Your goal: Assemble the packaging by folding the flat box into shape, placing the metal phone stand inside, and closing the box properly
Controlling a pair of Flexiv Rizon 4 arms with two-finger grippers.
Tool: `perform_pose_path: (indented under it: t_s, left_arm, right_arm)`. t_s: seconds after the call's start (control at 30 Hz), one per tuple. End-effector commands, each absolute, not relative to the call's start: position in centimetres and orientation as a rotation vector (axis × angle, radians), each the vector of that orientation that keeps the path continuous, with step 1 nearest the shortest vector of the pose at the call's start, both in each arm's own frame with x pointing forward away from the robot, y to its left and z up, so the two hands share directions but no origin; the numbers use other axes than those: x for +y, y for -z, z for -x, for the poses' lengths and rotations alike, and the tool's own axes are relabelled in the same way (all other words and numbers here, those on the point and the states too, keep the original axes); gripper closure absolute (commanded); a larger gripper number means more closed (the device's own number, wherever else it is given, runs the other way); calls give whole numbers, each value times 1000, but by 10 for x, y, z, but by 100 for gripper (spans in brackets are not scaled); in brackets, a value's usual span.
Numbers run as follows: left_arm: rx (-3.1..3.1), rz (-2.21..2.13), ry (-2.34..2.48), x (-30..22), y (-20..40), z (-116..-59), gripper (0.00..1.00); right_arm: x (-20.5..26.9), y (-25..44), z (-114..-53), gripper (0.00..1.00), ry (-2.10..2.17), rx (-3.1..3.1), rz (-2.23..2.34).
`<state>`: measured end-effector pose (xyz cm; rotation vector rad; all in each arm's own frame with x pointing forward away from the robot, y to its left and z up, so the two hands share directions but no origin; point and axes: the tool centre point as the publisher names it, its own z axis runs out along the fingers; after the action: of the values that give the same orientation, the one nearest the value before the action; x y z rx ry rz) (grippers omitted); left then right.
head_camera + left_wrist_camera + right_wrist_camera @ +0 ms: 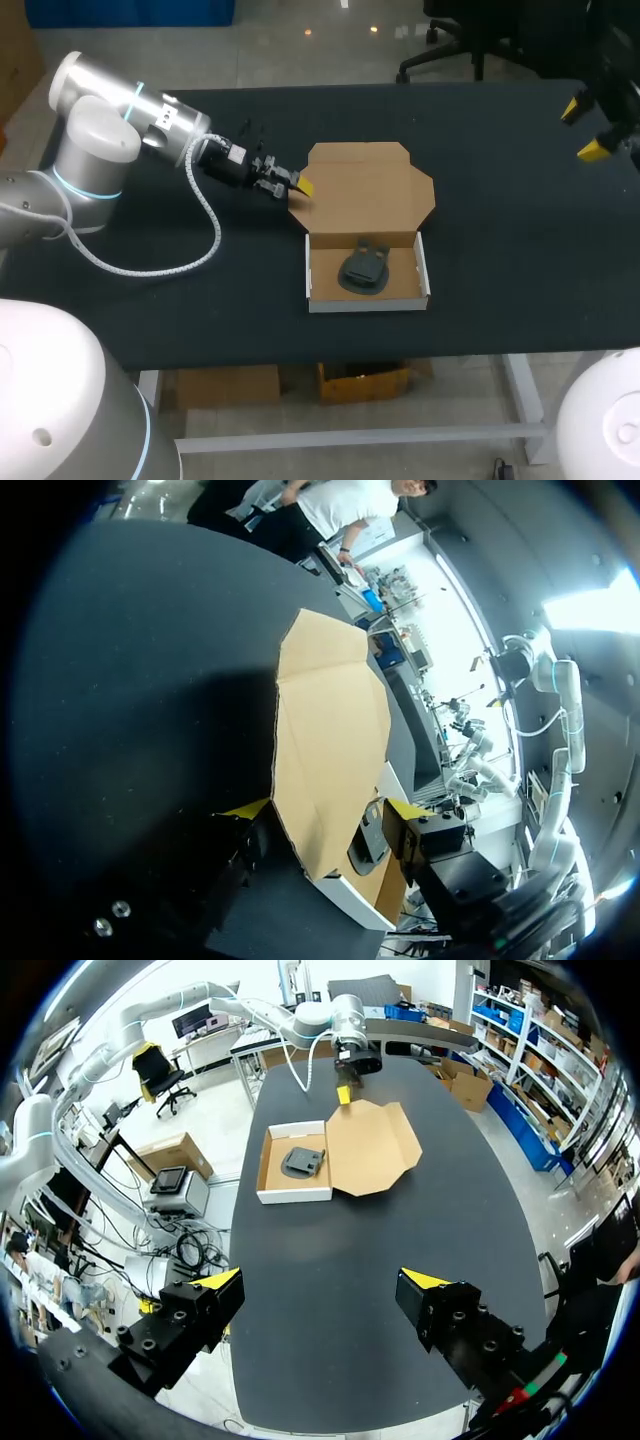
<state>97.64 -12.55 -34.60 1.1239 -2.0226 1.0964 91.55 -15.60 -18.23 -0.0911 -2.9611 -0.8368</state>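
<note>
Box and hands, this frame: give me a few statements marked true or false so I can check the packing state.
1. The phone stand lies inside the tray. True.
2. The lid is folded shut over the tray. False: it lies open on the table, behind the tray.
3. The left hand is at the lid's edge, with the cardboard between its open fingers. True.
4. The right hand is gripping the phone stand. False: it is open, holds nothing and is well away from the tray.
</note>
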Motion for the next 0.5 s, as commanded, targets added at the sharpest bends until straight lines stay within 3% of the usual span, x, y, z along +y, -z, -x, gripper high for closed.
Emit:
perform_pose_path:
  t_s: [0.03, 0.1, 0.17, 0.23, 0.37, 0.5]
  left_arm:
    - [-2025, -1104, -1112, -129, 349, -975, 27]
    - [-2034, -1078, -1130, -131, 348, -973, 31]
    - [-2046, -1059, -1145, -133, 347, -971, 44]
    - [-2053, -1041, -1156, -135, 346, -969, 49]
    - [-2066, -1013, -1172, -139, 344, -966, 55]
    - [-2081, -979, -1188, -141, 342, -963, 54]
  right_arm:
    - [-155, 180, -924, 0, 802, -2841, 27]
    - [-154, 179, -926, 0, 795, -2838, 19]
    - [-153, 178, -928, 0, 786, -2836, 10]
    - [-152, 177, -930, 0, 778, -2835, 2]
    - [-150, 174, -934, 0, 767, -2835, -13]
    - [-148, 173, -937, 0, 755, -2833, -25]
